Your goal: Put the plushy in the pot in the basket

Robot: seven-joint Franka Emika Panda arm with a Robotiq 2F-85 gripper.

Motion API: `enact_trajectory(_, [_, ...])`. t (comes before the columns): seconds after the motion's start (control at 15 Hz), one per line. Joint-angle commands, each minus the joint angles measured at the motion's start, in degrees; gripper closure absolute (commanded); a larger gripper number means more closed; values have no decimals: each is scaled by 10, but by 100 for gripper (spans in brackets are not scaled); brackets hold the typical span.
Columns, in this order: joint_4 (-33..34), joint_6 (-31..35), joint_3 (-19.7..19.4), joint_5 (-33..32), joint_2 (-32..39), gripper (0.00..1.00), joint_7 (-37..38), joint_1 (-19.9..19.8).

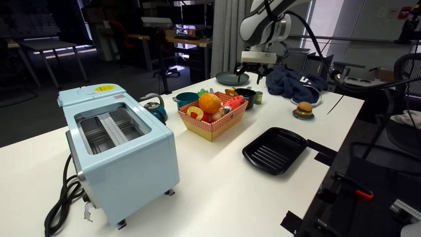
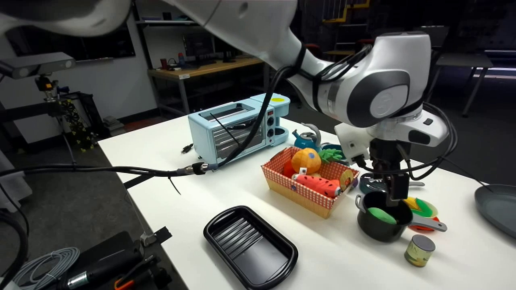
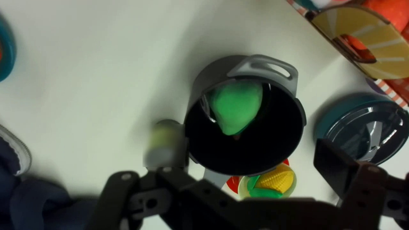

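Note:
The black pot (image 1: pixel 251 100) with a grey handle stands upright beside the basket. It also shows in an exterior view (image 2: pixel 375 230) and in the wrist view (image 3: pixel 207 76). A green plushy (image 2: pixel 381 215) lies inside against the pot wall; it shows in the wrist view (image 3: pixel 238 107). The basket (image 1: pixel 197 130), tan with a red-checked rim, holds several toy foods; it also shows in an exterior view (image 2: pixel 298 198). My gripper (image 3: pixel 255 156) is open and empty, its fingers wide apart. In both exterior views, the gripper (image 1: pixel 249 79) points down above the pot (image 2: pixel 397 197).
A can (image 2: pixel 419 250) and a bowl with toy corn (image 3: pixel 274 182) stand close to the pot. A lidded teal pan (image 3: pixel 361 127) sits near the pot and the basket's end. The light blue toaster (image 1: pixel 128 177), black grill pan (image 1: pixel 275 149), toy burger (image 1: pixel 304 110) and navy cloth (image 1: pixel 292 82) are farther off.

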Motion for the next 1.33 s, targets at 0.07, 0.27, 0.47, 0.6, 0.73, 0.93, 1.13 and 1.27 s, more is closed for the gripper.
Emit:
enact_trajectory(0.07, [138,-46,-8,43,111,0,32,4])
enact_trajectory(0.27, [184,-79,-6,56,148,0,37,-1])
enact_trajectory(0.47, [199,-100,-6,64,161,0,36,-7])
enact_trajectory(0.6, [199,-107,-5,69,159,0,32,-10])
enact_trajectory(0.73, [196,-108,-2,76,151,0,29,-15])
enact_trajectory(0.93, [179,-94,6,96,127,0,16,-21])
enact_trajectory(1.13, [155,-87,8,113,101,0,8,-22])
enact_trajectory(1.27, [136,-92,6,116,83,0,-1,-24])
